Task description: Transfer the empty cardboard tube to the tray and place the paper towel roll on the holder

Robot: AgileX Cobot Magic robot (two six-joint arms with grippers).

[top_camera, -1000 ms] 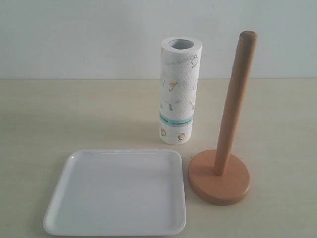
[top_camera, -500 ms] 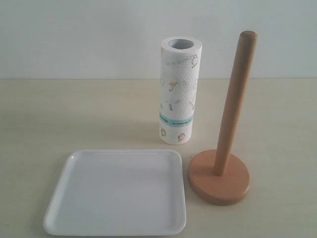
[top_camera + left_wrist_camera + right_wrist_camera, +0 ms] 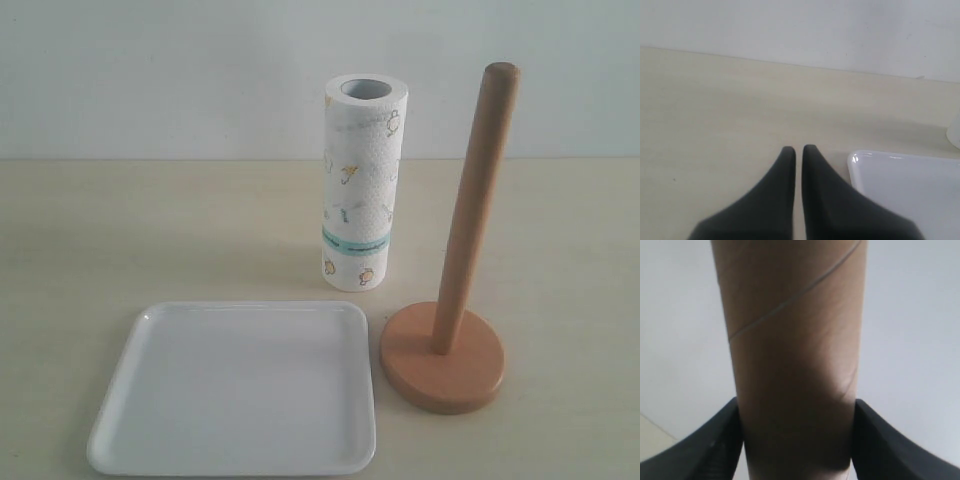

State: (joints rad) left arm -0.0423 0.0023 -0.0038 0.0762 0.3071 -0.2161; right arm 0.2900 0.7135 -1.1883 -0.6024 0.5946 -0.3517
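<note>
In the clamp of the right gripper (image 3: 797, 407), the empty cardboard tube (image 3: 790, 330) is out of the exterior shot. It's light, hollow and easily crushed, so a gentle hold mid-length looks best. The tray (image 3: 230, 390) lies lower left there. The left gripper (image 3: 798, 150) is pinched shut on nothing.

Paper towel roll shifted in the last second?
No. The paper towel roll stands upright at the same spot beside the holder, behind the tray.

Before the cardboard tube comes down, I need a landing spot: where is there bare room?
The tray holds nothing. The table left of the paper towel roll, behind the tray, is bare too. Tight: the gap between tray, roll and holder.
</note>
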